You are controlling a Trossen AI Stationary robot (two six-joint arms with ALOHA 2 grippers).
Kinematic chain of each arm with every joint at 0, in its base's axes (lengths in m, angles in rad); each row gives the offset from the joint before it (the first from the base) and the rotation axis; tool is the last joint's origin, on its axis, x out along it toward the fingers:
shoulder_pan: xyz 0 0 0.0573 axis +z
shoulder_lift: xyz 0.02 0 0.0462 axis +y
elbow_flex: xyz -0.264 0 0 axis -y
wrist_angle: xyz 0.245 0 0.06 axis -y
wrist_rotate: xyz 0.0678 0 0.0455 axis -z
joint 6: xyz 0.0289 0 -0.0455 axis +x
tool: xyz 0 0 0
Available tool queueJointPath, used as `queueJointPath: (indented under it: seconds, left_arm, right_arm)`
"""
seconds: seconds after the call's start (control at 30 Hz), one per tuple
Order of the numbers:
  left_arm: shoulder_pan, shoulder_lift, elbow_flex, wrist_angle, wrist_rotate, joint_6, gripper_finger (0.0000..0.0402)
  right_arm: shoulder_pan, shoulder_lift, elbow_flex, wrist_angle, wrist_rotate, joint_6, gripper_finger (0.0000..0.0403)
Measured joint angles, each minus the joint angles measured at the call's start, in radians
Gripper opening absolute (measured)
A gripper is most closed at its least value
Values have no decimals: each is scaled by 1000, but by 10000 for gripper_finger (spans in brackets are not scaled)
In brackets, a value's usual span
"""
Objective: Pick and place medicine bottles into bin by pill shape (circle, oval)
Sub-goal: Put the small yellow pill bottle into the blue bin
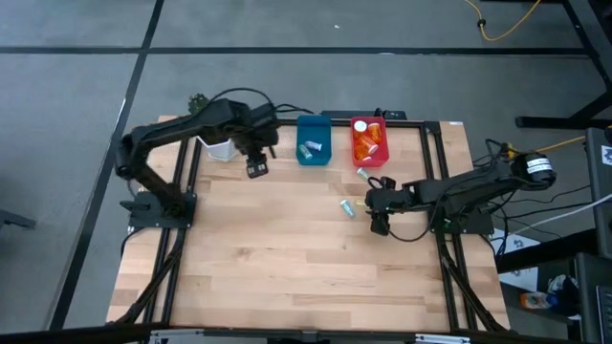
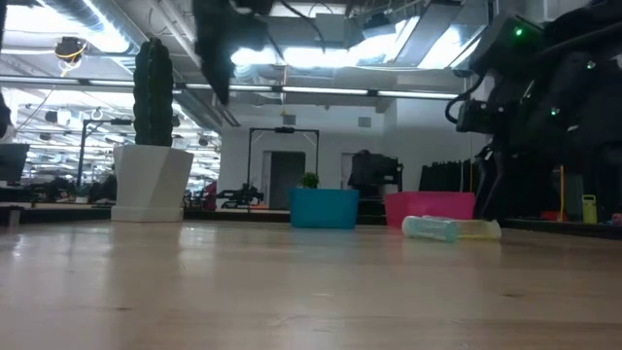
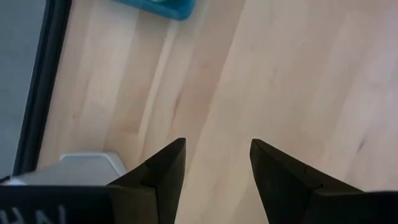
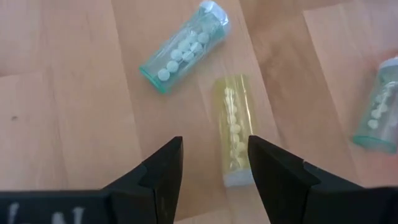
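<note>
The right gripper [image 4: 211, 165] has its two dark fingers [image 4: 163, 171] spread with a clear gap between them, holding nothing; they hover over the table [image 1: 287, 258] just above a yellowish vial [image 4: 235, 130] that lies on its side, its white-capped end toward the gripper. Just beyond it lies a pale teal vial [image 4: 182, 48], tilted, with round white pills inside, and a second teal vial [image 4: 379, 109] lies apart to one side. From above, this gripper sits right of centre, with the vials just to its left. The left gripper [image 3: 216, 165] also stands spread and empty above bare wood, near the far left by a white plant pot [image 1: 220, 148]. At the far edge stand the blue bin [image 1: 313, 141] and, to its right, the red bin [image 1: 370, 141], which holds orange bottles [image 1: 364, 145].
</note>
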Motion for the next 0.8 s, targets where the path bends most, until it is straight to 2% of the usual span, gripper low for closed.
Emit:
queueJointPath:
  seconds: [0.2, 0.4, 0.57, 0.8]
  left_arm:
    - [-24, -204, -160, 64, 1, -26, 174]
    - [-32, -400, -358, 210, 3, -27, 174]
    - [-32, -537, -514, 264, 11, -27, 174]
    - [-32, -755, -738, 409, 67, -46, 174]
  right_arm:
    - [-6, 54, 0, 21, 78, 22, 184]
    - [-10, 94, 0, 22, 51, 47, 184]
    - [-10, 117, 0, 28, 51, 94, 184]
    - [-10, 120, 0, 49, 52, 170, 184]
